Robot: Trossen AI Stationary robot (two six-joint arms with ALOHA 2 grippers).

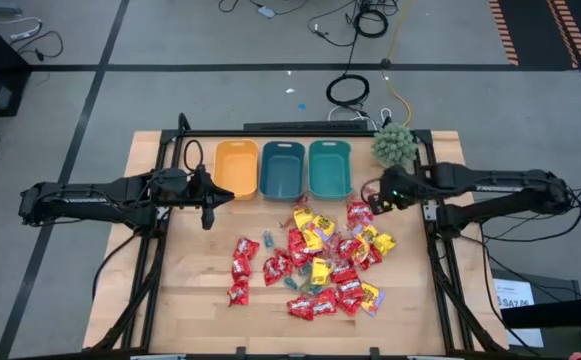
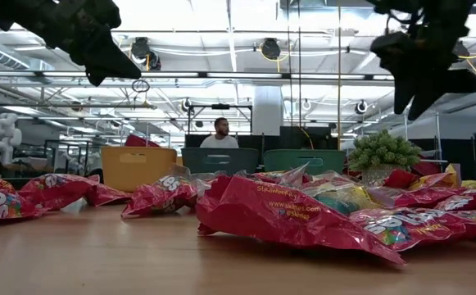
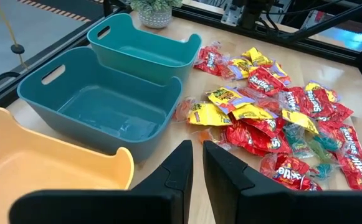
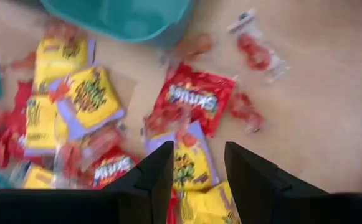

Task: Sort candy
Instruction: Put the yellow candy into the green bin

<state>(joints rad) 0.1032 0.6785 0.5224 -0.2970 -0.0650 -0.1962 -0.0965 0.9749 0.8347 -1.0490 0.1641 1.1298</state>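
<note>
The candy lies in a loose heap of red and yellow packets and small wrapped pieces on the wooden table, right of centre. A few red packets lie apart to its left. My right gripper hangs open above the heap's far right corner. In the right wrist view it points down over a yellow packet and a red one, with nothing between its fingers. My left gripper waits raised, in front of the orange bin. Its fingers are nearly together and hold nothing.
Three bins stand in a row at the table's far edge: the orange one, a teal one and a second teal one. A green spiky plant stands at the far right corner. Bare wood shows at the near left.
</note>
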